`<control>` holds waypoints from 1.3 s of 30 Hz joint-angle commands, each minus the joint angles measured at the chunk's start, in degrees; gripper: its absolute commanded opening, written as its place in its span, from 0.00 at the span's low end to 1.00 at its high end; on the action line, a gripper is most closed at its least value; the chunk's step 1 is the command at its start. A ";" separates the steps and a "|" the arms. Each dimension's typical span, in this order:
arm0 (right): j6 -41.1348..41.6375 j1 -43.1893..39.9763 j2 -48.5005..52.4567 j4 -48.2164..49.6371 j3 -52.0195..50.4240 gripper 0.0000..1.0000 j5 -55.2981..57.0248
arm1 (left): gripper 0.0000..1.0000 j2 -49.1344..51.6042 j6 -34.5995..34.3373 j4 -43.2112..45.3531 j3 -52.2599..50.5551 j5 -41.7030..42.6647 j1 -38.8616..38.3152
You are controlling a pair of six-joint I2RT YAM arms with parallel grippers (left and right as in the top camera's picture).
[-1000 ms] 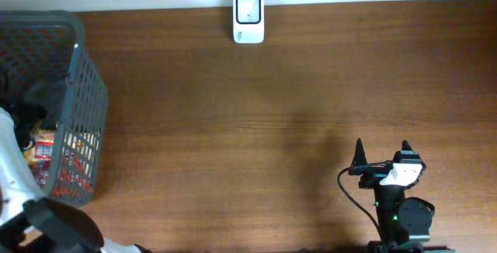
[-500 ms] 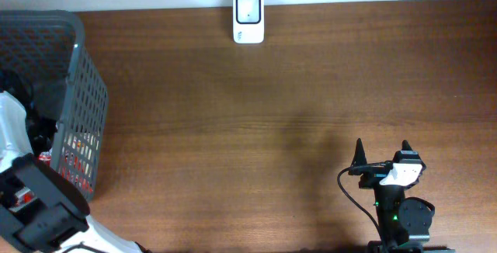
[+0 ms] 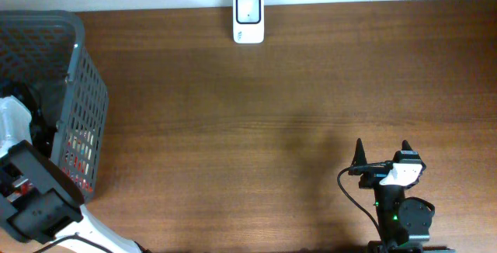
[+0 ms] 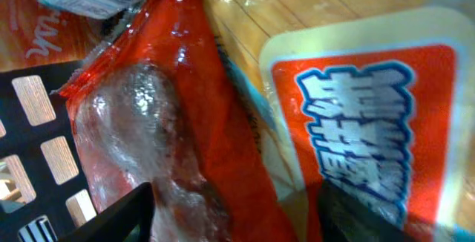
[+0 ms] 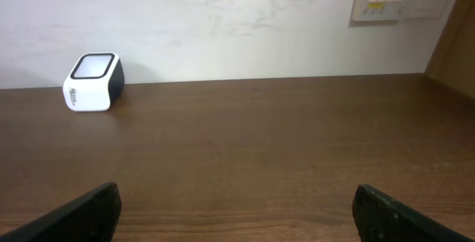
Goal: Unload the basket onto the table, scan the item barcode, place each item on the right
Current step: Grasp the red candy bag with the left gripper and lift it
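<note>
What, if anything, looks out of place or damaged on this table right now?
Nothing stands out. The scanner sits square at the far edge of the table, the basket stands at the left, and the snack packets inside are just loosely piled; the red wrapper is crinkled but not visibly torn. No spill shows.

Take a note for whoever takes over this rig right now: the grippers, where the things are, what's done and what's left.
Left gripper: fingers apart, down inside the grey basket, straddling a red packet; no firm grip visible.
Right gripper: open, empty, parked at the near right of the table.
Scanner: white, at the table's far edge, nothing in front of it.
Done: left arm positioned on an item.
Left: grip the packet, lift it out, and show its barcode to the scanner. No barcode on the packet is visible in any view.
</note>
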 commanded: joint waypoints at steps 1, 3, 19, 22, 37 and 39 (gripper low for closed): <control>0.28 -0.17 -0.48 -0.09 -0.52 0.98 0.48 | 0.40 1.11 -0.42 1.22 -2.45 -0.13 0.46; 0.28 -0.17 -0.48 -0.09 -0.52 0.99 0.48 | 0.20 1.11 -0.42 1.33 -3.13 0.26 0.44; 0.28 -0.17 -0.48 -0.09 -0.52 0.98 0.48 | 0.00 -2.08 -0.31 -23.67 32.30 10.99 -0.37; 0.28 -0.17 -0.48 -0.09 -0.52 0.99 0.48 | 0.00 -6.29 -0.26 -24.72 39.26 10.97 -1.40; 0.28 -0.17 -0.48 -0.09 -0.52 0.98 0.48 | 0.00 -32.15 6.43 -9.09 43.47 11.58 -34.80; 0.28 -0.17 -0.48 -0.09 -0.52 0.98 0.48 | 0.00 -32.13 6.51 -8.76 43.39 11.58 -42.25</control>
